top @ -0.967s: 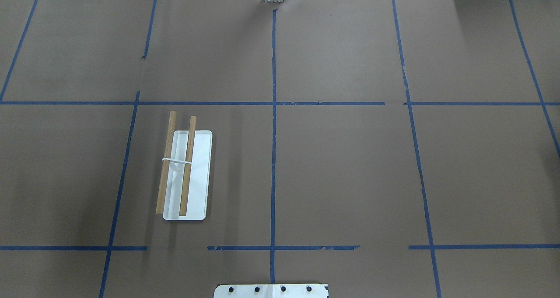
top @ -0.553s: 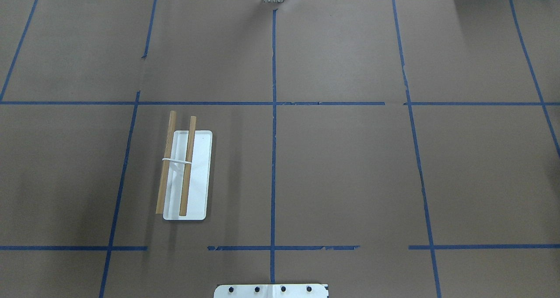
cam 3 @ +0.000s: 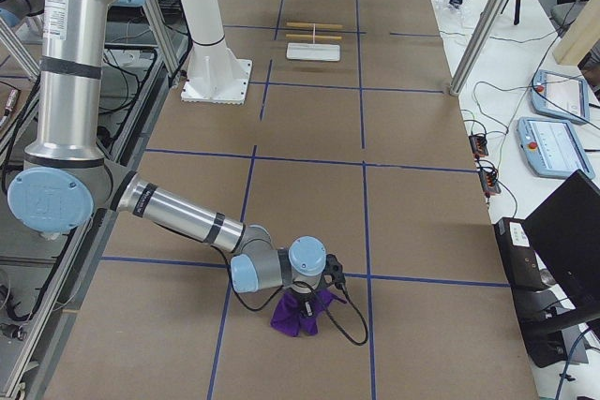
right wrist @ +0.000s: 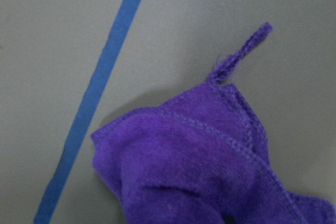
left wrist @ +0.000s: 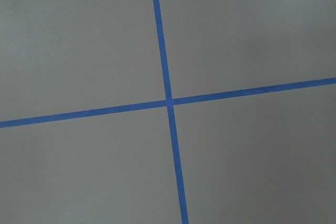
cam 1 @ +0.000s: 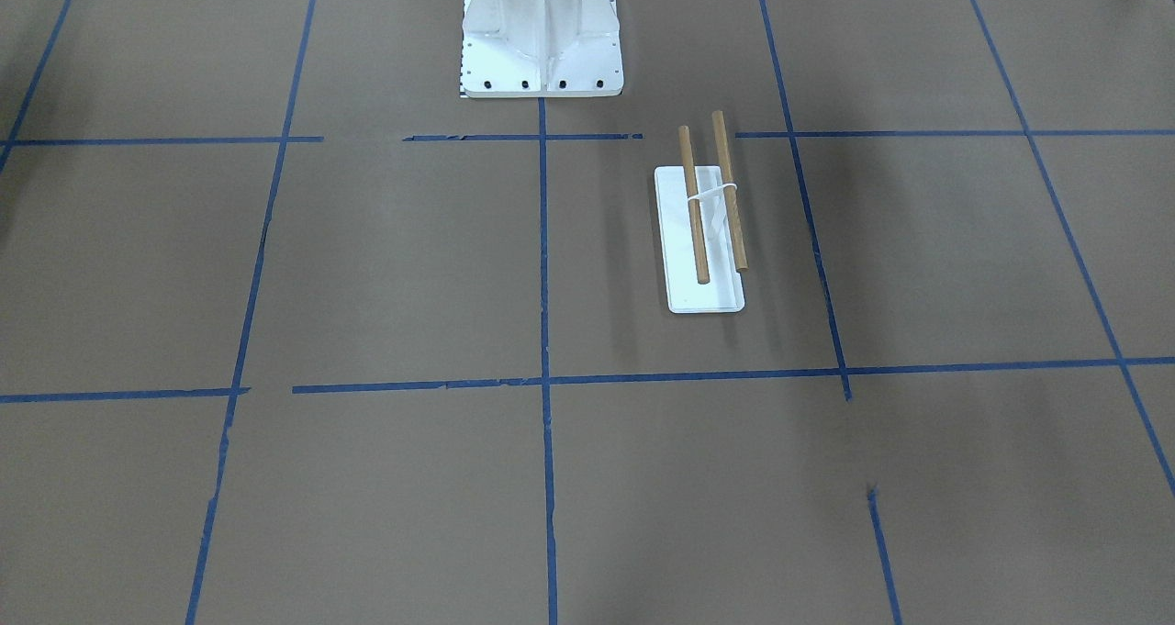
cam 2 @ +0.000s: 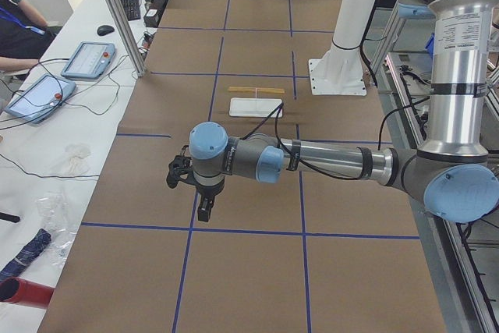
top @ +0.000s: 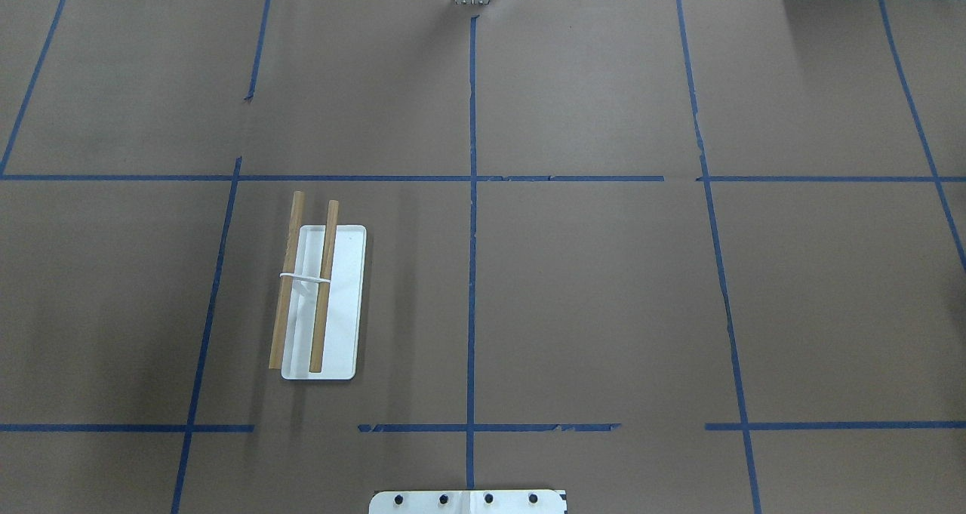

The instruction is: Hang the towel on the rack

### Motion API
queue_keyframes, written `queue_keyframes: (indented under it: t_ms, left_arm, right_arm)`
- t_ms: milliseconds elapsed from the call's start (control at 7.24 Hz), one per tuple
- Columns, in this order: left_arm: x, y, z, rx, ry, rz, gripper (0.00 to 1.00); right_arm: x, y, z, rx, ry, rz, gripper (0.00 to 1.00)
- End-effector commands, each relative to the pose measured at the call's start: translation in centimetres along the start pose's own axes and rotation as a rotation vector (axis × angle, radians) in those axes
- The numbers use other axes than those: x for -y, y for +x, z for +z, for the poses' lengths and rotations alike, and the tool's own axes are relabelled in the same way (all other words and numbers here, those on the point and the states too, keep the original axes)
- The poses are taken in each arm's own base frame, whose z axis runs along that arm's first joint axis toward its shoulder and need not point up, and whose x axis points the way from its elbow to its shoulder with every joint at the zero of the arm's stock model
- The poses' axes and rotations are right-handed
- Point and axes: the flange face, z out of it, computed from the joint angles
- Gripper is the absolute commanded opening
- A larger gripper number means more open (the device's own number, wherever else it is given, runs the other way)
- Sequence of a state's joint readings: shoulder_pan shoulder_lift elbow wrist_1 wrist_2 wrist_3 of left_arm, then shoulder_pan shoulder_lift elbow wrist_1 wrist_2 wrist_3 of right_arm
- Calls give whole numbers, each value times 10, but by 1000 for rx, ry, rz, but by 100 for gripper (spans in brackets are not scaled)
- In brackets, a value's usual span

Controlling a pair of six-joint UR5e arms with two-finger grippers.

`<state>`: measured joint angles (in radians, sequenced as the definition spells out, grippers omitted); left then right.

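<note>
1. While the purple towel [cam 3: 292, 318] lies bunched on the brown worktop [cam 3: 412, 231] at the near end, the right fingers [cam 3: 305, 303] are at its top; whether they grip it cannot be told.
2. Well beyond, past the white pedestal [cam 3: 214, 72], the rack [cam 3: 313, 51] stands bare, both dowels empty.
3. Farther still, the left fingers [cam 2: 204, 210] hang over a tape cross [left wrist: 168, 102], their spread equally impossible to tell.
4. By the look of it, pickup, carry and draping are all yet to be done.
</note>
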<state>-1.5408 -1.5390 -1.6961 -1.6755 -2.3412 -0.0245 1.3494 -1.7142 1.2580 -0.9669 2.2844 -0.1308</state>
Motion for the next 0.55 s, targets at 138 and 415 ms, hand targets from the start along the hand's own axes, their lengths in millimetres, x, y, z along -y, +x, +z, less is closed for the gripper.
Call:
queue_keyframes:
  t_ms: [138,415]
  left_arm:
    - [1,1,0,-1,0,1,100]
    - [2,1,-2,-1,7,6,100]
  right_arm:
    - [7,6,-32,-18,89,-26,0]
    - [17,22,-116,-89,257,-65,0]
